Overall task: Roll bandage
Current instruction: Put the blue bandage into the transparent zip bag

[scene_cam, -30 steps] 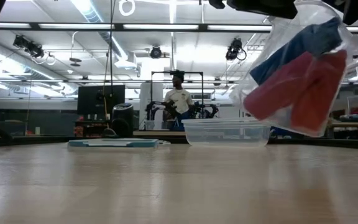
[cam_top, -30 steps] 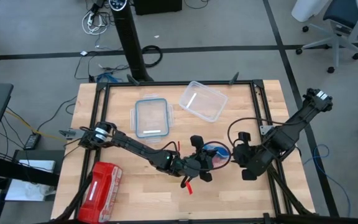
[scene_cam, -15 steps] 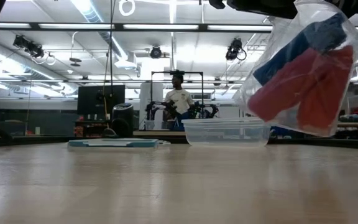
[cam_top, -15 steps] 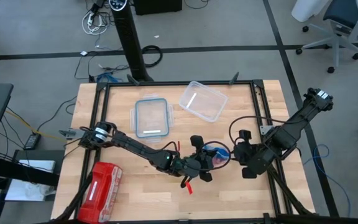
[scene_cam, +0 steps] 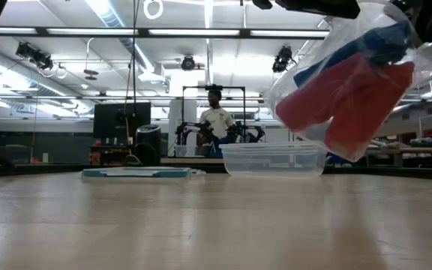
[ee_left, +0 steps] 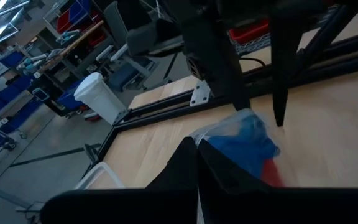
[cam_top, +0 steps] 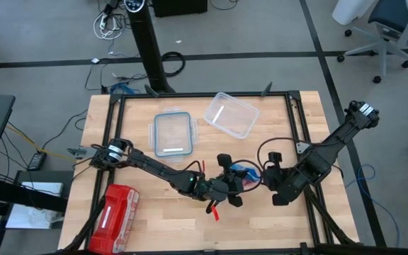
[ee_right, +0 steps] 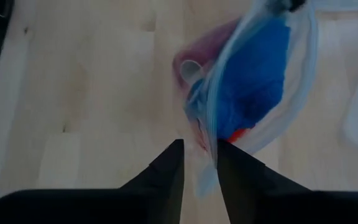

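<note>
Looking over the counter (cam_top: 154,212), you see a clear bag (scene_cam: 351,82) hanging above it, the bandage (ee_right: 253,87) inside; your left gripper (cam_top: 231,185) pinches the bag, your right gripper (ee_right: 197,155) is narrowed on its edge.

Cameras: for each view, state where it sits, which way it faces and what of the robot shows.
High: overhead, straight down; both arms, table.
Low: table height, level across; plastic bag hanging above.
Left wrist: past the shut left gripper toward the bag.
Right wrist: down past the right gripper closing on the bag's edge.
Shared: all show the bandage in the bag.
</note>
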Motion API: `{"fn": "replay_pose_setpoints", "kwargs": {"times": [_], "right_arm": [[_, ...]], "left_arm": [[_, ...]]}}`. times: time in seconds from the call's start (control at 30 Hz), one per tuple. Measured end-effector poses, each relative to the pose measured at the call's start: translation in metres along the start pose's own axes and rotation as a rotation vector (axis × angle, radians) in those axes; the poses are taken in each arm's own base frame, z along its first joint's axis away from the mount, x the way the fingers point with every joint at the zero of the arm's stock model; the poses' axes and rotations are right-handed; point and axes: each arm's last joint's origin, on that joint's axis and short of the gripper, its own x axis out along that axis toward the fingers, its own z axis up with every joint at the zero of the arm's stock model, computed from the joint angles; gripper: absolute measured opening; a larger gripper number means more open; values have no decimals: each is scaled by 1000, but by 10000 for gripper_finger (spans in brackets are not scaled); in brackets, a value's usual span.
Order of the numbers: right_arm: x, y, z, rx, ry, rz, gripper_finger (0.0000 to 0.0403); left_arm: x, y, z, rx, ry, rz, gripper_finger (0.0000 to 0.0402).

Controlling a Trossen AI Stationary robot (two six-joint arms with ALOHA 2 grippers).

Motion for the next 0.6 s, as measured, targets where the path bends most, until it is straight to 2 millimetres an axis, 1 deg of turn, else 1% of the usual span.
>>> {"fn": "replay_pose_setpoints", "kwargs": {"times": [0.13, 0.27, 0.3, 0.5, 0.6], "right_arm": [[2, 0, 0, -12, -9, 4, 66], [2, 0, 0, -21, -9, 4, 15], [1, 0, 0, -26, -9, 5, 9], [1, 1, 0, -36, 3, 27, 4], [0, -1, 0, -36, 14, 51, 3]], "left_arm": [[0, 1, 0, 0, 1, 2, 0], [1, 1, 0, 0, 3, 3, 0], [1, 1, -1, 1, 4, 3, 0], [1, 1, -1, 3, 5, 1, 0], [1, 0, -1, 2, 1, -32, 0]]}}
